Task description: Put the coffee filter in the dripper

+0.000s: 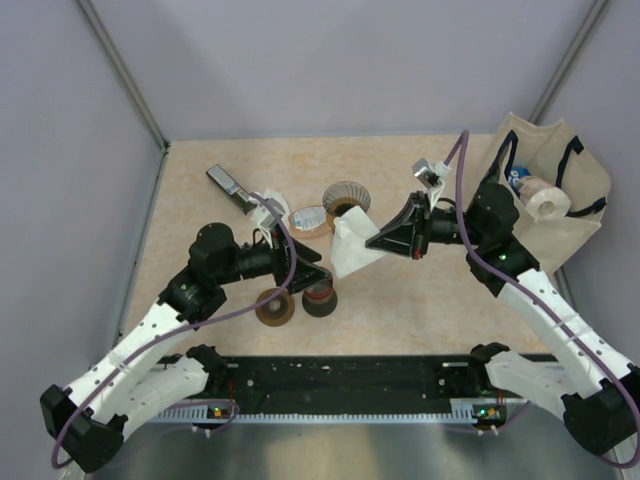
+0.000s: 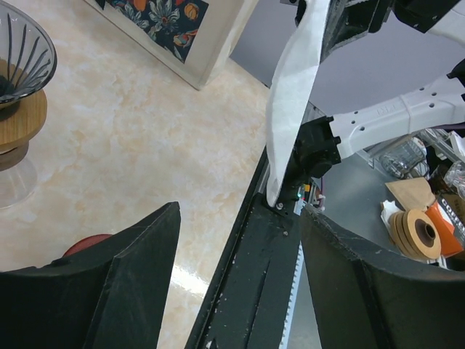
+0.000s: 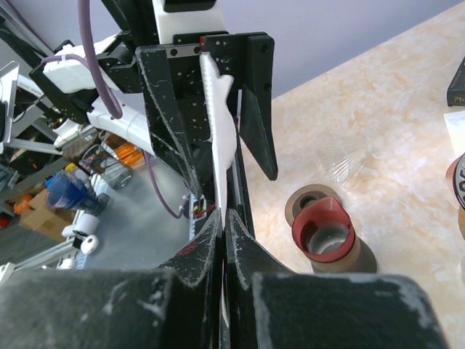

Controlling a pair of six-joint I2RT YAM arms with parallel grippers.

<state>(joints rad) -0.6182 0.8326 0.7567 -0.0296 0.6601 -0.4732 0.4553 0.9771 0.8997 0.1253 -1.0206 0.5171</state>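
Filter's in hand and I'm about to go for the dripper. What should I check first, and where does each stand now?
1. Right gripper shut on filter: ok.
2. Left gripper open and holding nothing: ok.
3. Filter spread into a cone: not ok, it hangs flat.
4. Dripper upright: ok.
5. Dripper bowl free of anything inside: cannot tell.
6. Filter seated in dripper: not ok, it is held in the air.

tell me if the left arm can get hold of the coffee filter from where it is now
Probably yes. The left gripper stands open, and the coffee filter, pinched in the shut right gripper, hangs in the air in line with the gap between the left fingers, with nothing in the way.
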